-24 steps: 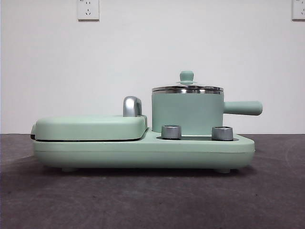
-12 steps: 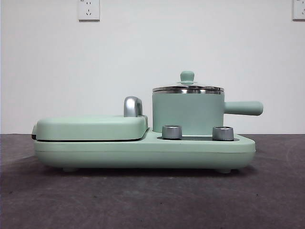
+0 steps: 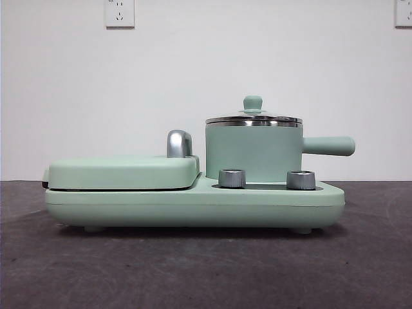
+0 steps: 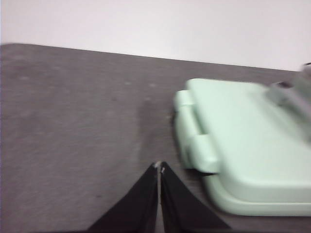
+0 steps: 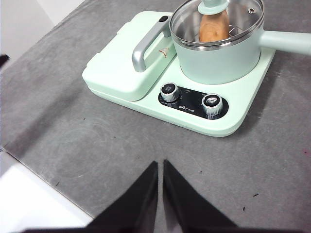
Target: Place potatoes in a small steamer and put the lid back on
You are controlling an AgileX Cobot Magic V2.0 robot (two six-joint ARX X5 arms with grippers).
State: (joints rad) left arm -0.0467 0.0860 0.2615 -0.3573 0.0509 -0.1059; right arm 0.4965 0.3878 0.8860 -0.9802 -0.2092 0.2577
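the grey worktop (image 5: 73,141) carries a mint-green cooker base (image 3: 193,205), which lies ahead of the right claw (image 5: 160,164) and well apart from it. the right claw hangs over bare worktop with its two black jaws pressed together, holding nothing. the left claw (image 4: 159,166) is likewise pressed together and empty, over the worktop just beside the end of the base where the flat griddle cover (image 4: 243,136) lies; that view is blurred.

on the base, the flat griddle cover (image 3: 122,171) fills the half nearer the left claw, with a curved steel handle (image 5: 146,48) rising at its inner edge. the small steamer (image 5: 218,56) stands on the other half, beyond the right claw, its straight side handle (image 3: 328,145) pointing away from the griddle. the lid (image 5: 218,22) sits on the steamer's steel rim, its green knob (image 3: 252,103) upright on top. through the glass the potato (image 5: 214,26) shows inside the steamer. two steel dials (image 5: 190,98) sit on the base's black panel, between the right claw and the steamer.
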